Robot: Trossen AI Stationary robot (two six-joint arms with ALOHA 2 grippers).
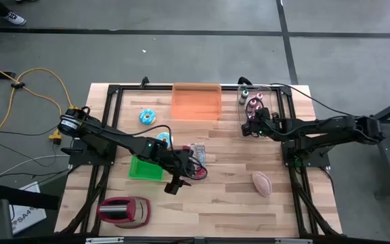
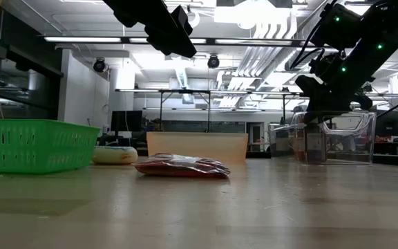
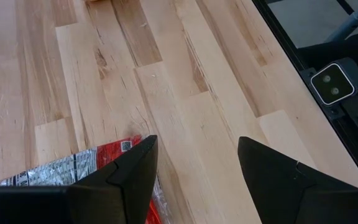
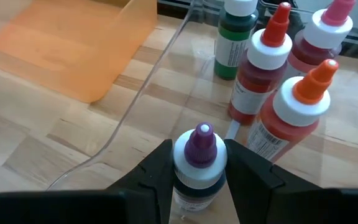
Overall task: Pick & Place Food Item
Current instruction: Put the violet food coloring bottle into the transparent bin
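Right now the purple-capped bottle sits clamped between the two dark fingers of the right gripper, which are closed tight on its neck just under the cap. It stands inside the clear bin at the far right corner of the table, close to a green bottle and several red bottles with red, orange and pink caps. Just beside the clear bin, along the far edge, lies the orange tray.

Nearer the middle of the table the left gripper hangs above the wood with its fingers about half apart and nothing between them. A red snack packet lies just under and beside it. A green basket sits next to the packet, two blue doughnuts lie between the basket and the orange tray, a brown bread roll rests toward the near right, and a red toaster-like item sits at the near left corner.
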